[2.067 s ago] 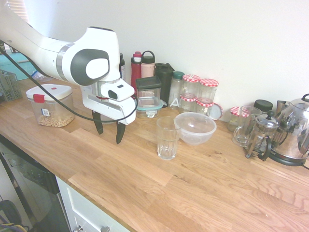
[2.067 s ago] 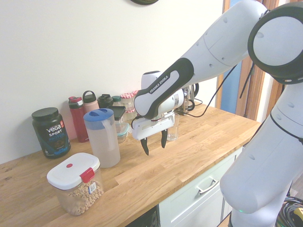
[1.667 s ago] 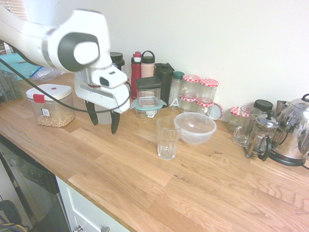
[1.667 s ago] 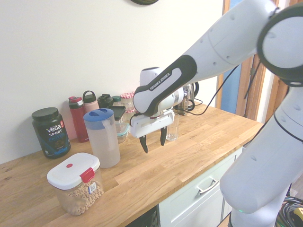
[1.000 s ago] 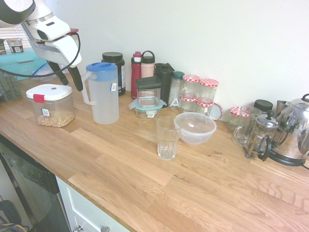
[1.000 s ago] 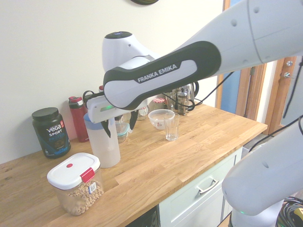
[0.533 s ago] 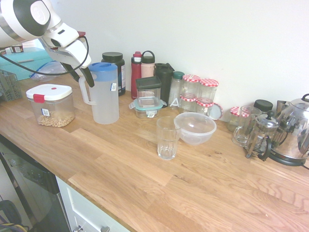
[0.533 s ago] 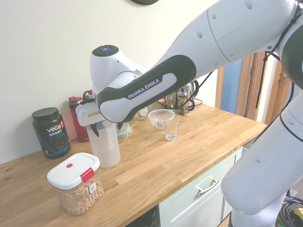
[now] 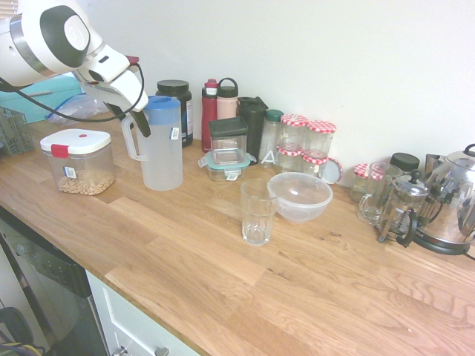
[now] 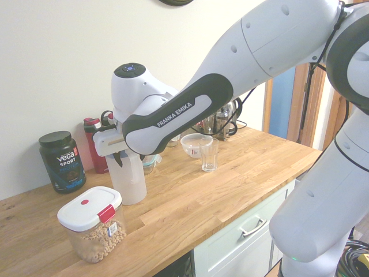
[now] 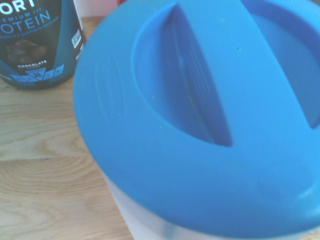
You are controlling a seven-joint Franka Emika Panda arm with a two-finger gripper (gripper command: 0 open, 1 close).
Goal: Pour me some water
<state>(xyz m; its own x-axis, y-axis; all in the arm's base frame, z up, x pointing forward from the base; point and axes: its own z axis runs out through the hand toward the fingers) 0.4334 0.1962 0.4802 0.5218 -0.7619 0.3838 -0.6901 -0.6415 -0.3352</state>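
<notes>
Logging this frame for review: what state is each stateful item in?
jug: upright, blue lid on, fingers at its handle
drinking glass: upright, looks empty
bowl: upright, looks empty
cereal container: lid on
jam jars: lidded
gripper: grip unclear

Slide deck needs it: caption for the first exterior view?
Franka hand at the handle of the blue-lidded water jug, drinking glass waiting on the wooden counter.

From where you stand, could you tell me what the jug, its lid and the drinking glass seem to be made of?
The jug looks like frosted translucent plastic: milky, matte walls. Its lid seems smooth blue moulded plastic with a soft sheen. The drinking glass is clear and ribbed, probably glass, possibly clear plastic.
</notes>
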